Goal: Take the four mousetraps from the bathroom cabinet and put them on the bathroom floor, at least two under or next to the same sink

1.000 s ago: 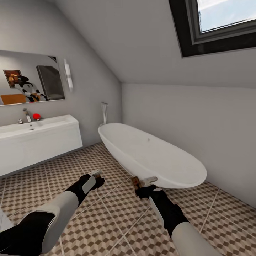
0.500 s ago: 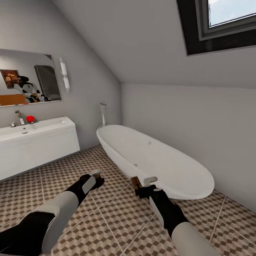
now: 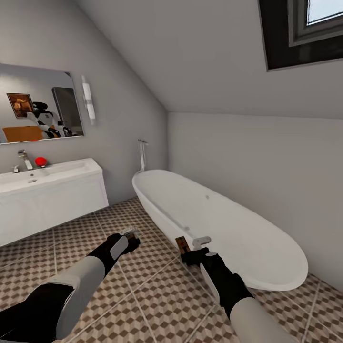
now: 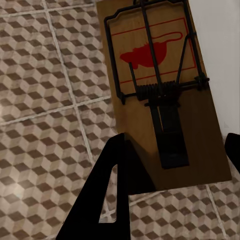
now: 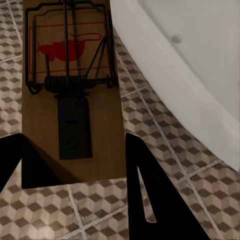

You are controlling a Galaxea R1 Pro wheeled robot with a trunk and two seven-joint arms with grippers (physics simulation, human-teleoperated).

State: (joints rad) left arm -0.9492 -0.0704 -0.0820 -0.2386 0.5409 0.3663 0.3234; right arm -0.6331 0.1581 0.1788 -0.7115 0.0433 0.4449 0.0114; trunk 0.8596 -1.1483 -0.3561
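Head high; wrists well above floor [image 3: 157, 286]

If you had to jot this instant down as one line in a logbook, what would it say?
place: bathroom, facing bathtub | left claw: shut on mousetrap | right claw: shut on second mousetrap | sink: ahead-left | traps on floor: none seen

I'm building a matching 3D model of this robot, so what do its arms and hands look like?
Both arms have glossy white forearm shells that give way to black wrist housings. The left hand and right hand carry pale grey fingers in the head view; a white panel sits on each black wrist. In the wrist views the fingers appear as flat black wedges with a slot. No cables or markings show.
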